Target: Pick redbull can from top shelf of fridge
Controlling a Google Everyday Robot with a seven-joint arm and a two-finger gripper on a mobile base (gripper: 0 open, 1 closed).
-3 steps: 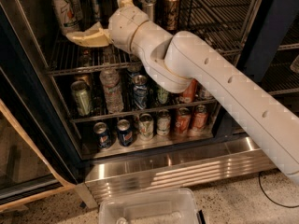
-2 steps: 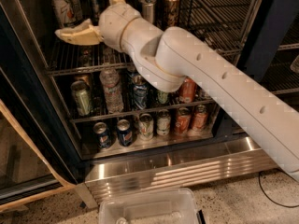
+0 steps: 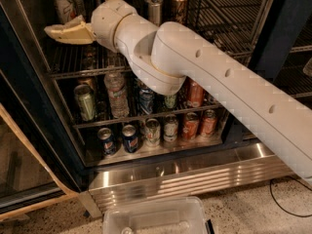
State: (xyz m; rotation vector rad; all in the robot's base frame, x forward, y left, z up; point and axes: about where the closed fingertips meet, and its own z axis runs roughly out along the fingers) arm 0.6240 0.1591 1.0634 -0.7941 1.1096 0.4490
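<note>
Inside dark fridge (image 3: 195, 172), over top shelf (image 3: 224, 28) at left: spread hand (image 3: 82, 12), pinching nothing, just beside white can (image 3: 63, 6). Just behind hand, upright on same shelf: redbull can (image 3: 155, 11), next to white can. On floor (image 3: 243, 208) below: clear bin (image 3: 156, 216).

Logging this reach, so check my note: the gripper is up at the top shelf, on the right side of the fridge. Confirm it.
Not quite. The gripper is up at the top shelf, but on the left side of the fridge, next to a white can, not on the right. The camera view shows this.
</note>
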